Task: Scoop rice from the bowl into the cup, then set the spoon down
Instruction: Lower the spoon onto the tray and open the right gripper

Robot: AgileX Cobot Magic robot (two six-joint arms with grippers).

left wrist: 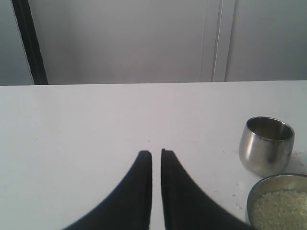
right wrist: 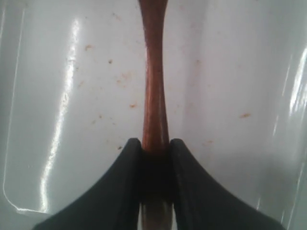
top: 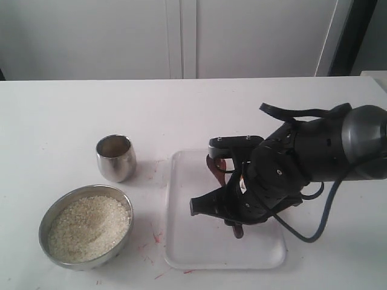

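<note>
L gripper (left wrist: 154,154) jaws nearly touching; cup (left wrist: 266,145) just beside bowl (left wrist: 256,189) w/ rice (left wrist: 283,211)

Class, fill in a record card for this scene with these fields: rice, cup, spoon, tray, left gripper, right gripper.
rice: rice fills the bowl at the lower left of the exterior view
cup: cup upright on the table, just beyond the bowl
spoon: spoon over the tray, handle clamped
tray: white, right of the bowl, speckled with reddish marks
left gripper: left gripper jaws nearly together, holding nothing, above bare table
right gripper: right gripper shut on the spoon
</note>
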